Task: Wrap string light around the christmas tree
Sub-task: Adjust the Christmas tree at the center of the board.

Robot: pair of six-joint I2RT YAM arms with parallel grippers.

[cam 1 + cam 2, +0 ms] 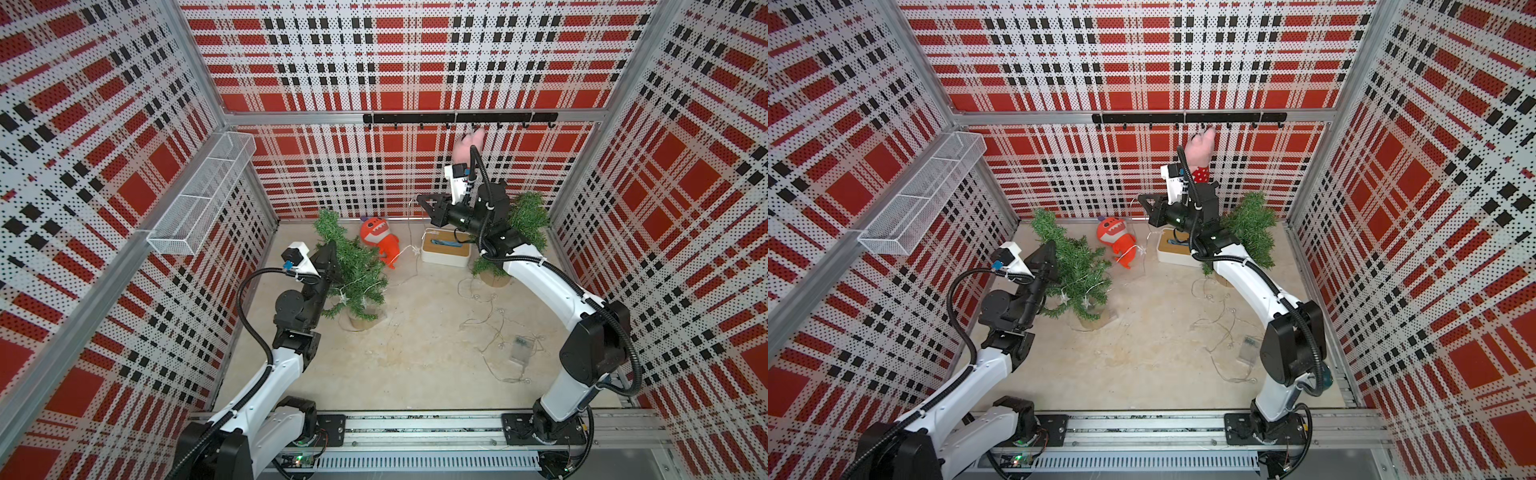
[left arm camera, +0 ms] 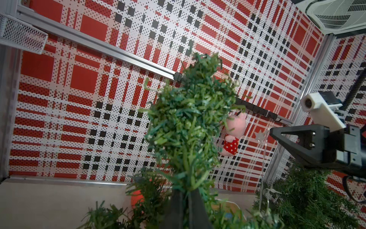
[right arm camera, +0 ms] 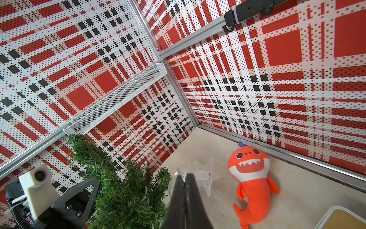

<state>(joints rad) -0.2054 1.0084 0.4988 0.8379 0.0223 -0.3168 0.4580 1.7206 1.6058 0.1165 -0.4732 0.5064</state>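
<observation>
Beige tabletop (image 1: 415, 374) lies open at centre front; loose thin-wire string light (image 1: 500, 345) and its clear plastic battery box (image 1: 521, 351) clutter the right, an orange plush shark (image 1: 378, 243) and white lidded box (image 1: 442, 259) the back.

- Pale beige tabletop (image 1: 415, 374), mottled like stone, carries everything listed here.
- Potted tree (image 1: 353, 266) stands toward the left side.
- Second potted tree (image 1: 528, 216) stands in the far right corner.
- Orange shark plush (image 1: 378, 243) lies between the trees, near the back edge.
- White box (image 1: 444, 251) with a tan lid sits just beside the second potted tree.
- String light (image 1: 486, 316) trails in loose loops on the right side, around its clear battery case (image 1: 521, 347).
</observation>
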